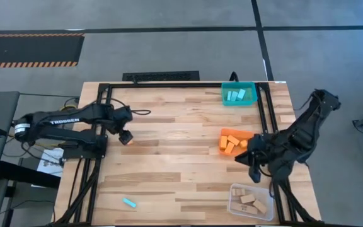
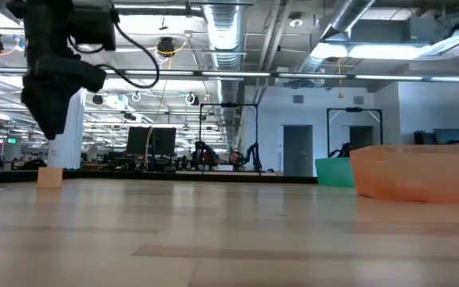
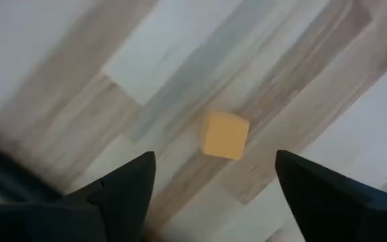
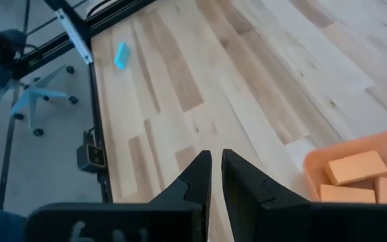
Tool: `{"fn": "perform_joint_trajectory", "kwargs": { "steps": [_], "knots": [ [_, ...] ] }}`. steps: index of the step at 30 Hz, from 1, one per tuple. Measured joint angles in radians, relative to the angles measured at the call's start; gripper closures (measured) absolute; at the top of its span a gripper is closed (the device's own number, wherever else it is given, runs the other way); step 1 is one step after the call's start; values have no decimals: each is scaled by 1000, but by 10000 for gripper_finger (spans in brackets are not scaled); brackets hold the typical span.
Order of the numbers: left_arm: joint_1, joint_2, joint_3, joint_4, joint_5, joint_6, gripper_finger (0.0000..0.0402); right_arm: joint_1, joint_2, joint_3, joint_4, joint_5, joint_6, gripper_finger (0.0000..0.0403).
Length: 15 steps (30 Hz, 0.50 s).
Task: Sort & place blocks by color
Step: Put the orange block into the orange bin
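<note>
An orange block [image 3: 225,134] lies flat on the wooden table near its left side, and also shows in the high view [image 1: 126,140] and the low view [image 2: 49,177]. My left gripper [image 3: 213,160] hangs open just above it, pointing down, one finger on either side and clear of it. A cyan block [image 1: 129,202] lies near the table's front edge and shows in the right wrist view [image 4: 121,55]. My right gripper [image 4: 216,156] is slightly open and empty, above the table beside the orange bin [image 1: 249,135].
The orange bin holds several orange blocks [image 1: 230,143]. A teal bin [image 1: 252,86] at the far right holds cyan blocks. A clear bin [image 1: 234,189] at the near right holds tan blocks. A black frame [image 1: 261,107] runs along the table's edges.
</note>
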Motion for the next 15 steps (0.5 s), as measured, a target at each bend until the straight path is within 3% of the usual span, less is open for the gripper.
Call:
{"fn": "perform_joint_trajectory", "kwargs": {
  "steps": [3,6,15],
  "knots": [
    [16,14,-45,68,44,58,87,-31,0,0,16,-15,0,342],
    [15,50,-66,106,24,97,73,-51,0,0,32,-17,0,342],
    [-12,178,-104,164,8,107,70,-67,0,0,42,-17,0,342]
  ]
}}
